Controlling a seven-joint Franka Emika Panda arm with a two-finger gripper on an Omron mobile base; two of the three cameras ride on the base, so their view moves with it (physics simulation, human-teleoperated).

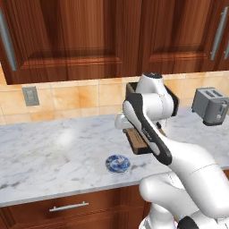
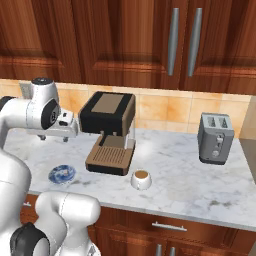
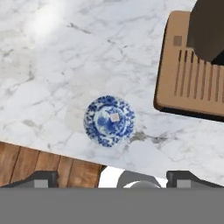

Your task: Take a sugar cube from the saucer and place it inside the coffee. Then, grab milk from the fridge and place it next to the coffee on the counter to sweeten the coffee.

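The blue-patterned saucer (image 3: 109, 120) lies on the marble counter (image 3: 52, 78) near its front edge, with one small pale sugar cube (image 3: 114, 117) at its middle. My gripper (image 3: 114, 179) hangs high above the saucer, open wide, with nothing between its fingertips (image 3: 41, 179). The saucer (image 2: 62, 174) also sits left of the coffee machine, below my hand (image 2: 54, 136). The coffee (image 2: 141, 179), a white cup of brown liquid, stands by the front right corner of the machine's tray. The saucer (image 1: 118, 163) is near the counter edge. The milk and fridge are out of view.
A black and brown coffee machine (image 2: 107, 131) stands at the counter's middle, its tray (image 3: 192, 85) just right of the saucer. A grey toaster (image 2: 215, 137) is at the right. Wooden cabinets (image 2: 125, 40) hang above, and drawers (image 1: 67, 206) sit below.
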